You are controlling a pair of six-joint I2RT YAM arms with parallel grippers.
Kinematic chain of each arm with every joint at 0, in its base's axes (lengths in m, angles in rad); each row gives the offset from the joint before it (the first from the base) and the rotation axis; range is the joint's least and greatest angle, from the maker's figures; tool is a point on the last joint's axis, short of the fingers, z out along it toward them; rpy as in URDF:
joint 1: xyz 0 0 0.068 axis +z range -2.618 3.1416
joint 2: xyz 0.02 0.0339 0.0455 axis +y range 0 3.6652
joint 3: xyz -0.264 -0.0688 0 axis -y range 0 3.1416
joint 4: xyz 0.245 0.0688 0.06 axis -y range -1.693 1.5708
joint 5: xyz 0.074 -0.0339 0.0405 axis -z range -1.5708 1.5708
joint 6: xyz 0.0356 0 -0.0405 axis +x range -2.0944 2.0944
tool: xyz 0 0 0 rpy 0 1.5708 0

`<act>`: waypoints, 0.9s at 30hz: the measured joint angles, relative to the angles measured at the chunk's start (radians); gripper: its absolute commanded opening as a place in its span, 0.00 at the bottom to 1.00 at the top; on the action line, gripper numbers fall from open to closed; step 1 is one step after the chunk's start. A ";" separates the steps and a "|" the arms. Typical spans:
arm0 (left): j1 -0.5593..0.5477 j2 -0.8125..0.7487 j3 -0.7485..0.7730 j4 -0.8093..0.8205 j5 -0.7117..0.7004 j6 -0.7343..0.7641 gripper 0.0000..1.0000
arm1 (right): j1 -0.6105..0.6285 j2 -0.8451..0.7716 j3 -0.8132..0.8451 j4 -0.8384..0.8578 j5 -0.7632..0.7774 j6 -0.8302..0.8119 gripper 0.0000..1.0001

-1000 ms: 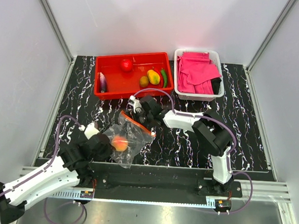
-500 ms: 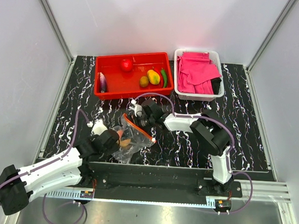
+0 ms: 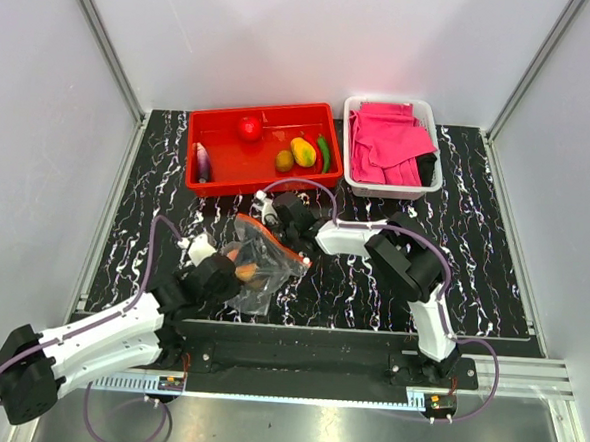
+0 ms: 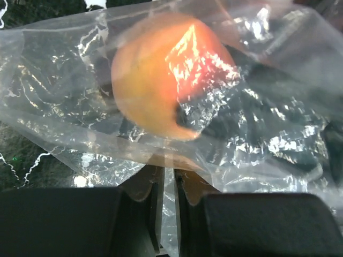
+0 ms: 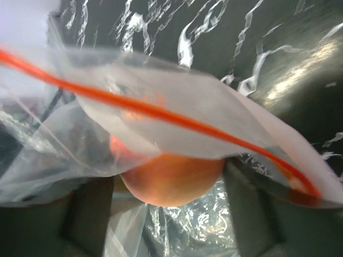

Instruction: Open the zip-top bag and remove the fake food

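Left tool [image 4: 168, 184] pinched nearly closed, right tool [image 5: 166, 211] spread wide, both arms reaching inward toward each other.

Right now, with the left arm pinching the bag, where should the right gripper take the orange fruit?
I'd take the orange fruit across its round middle, coming in through the mouth under the red zip strip. The right gripper is open with a finger either side of it, and the left gripper pinches the zip-top bag at the opposite end.

We find a shallow red plastic tray [image 3: 248, 166] at the far side of the black, white-veined bench [image 3: 493, 263]. Just to its right stands a white plastic basket [image 3: 389, 191] holding crumpled pink cloths [image 3: 385, 141].
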 measured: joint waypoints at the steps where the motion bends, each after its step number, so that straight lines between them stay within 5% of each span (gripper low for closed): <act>1: 0.000 -0.011 0.000 -0.002 0.000 -0.001 0.13 | 0.000 0.000 0.006 -0.008 0.014 -0.005 0.49; 5: 0.000 -0.074 0.000 -0.025 -0.007 -0.018 0.15 | 0.001 -0.011 0.008 -0.037 0.076 -0.029 0.17; 9: 0.000 -0.156 -0.018 -0.043 -0.025 -0.063 0.15 | -0.002 -0.072 -0.013 -0.101 0.145 -0.061 0.03; 13: 0.000 -0.244 -0.070 -0.077 -0.042 -0.109 0.21 | -0.014 -0.169 -0.063 -0.175 0.189 -0.090 0.00; 14: 0.000 -0.262 -0.079 -0.089 -0.043 -0.113 0.38 | -0.018 -0.190 -0.071 -0.193 0.198 -0.096 0.00; 18: 0.000 -0.338 -0.082 -0.107 -0.042 -0.099 0.72 | -0.034 -0.251 -0.090 -0.244 0.206 -0.107 0.00; 24: 0.002 -0.417 -0.025 -0.113 0.030 0.043 0.99 | -0.064 -0.298 -0.094 -0.320 0.205 -0.115 0.00; 27: 0.002 -0.415 0.049 -0.105 0.065 0.122 0.99 | -0.075 -0.301 -0.079 -0.369 0.202 -0.121 0.00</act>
